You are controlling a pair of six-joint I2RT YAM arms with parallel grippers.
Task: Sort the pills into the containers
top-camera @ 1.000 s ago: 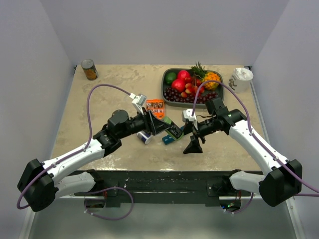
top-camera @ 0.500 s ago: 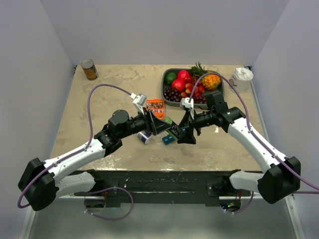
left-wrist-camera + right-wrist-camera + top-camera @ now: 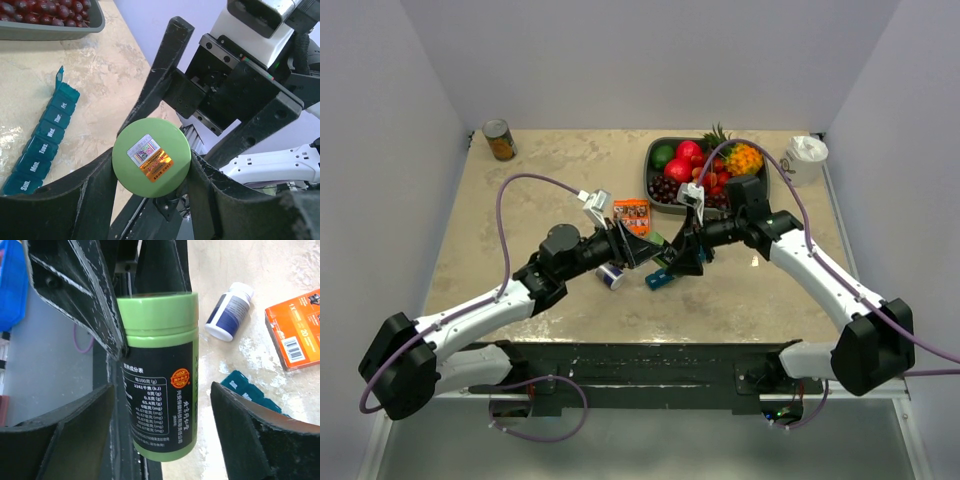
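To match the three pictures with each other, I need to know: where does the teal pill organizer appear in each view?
Top external: pill organizer at table centre, right of the white bottle.
Left wrist: lower left, day labels readable.
Right wrist: one corner only, lower right of centre.
Shared landmark: the white bottle, seen in top and right wrist views, not left wrist.

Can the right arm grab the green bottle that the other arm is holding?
Probably yes. The right gripper is open with a finger on each side of the green bottle, and its body sits between them. The left gripper grips only the capped end, leaving the labelled body free.
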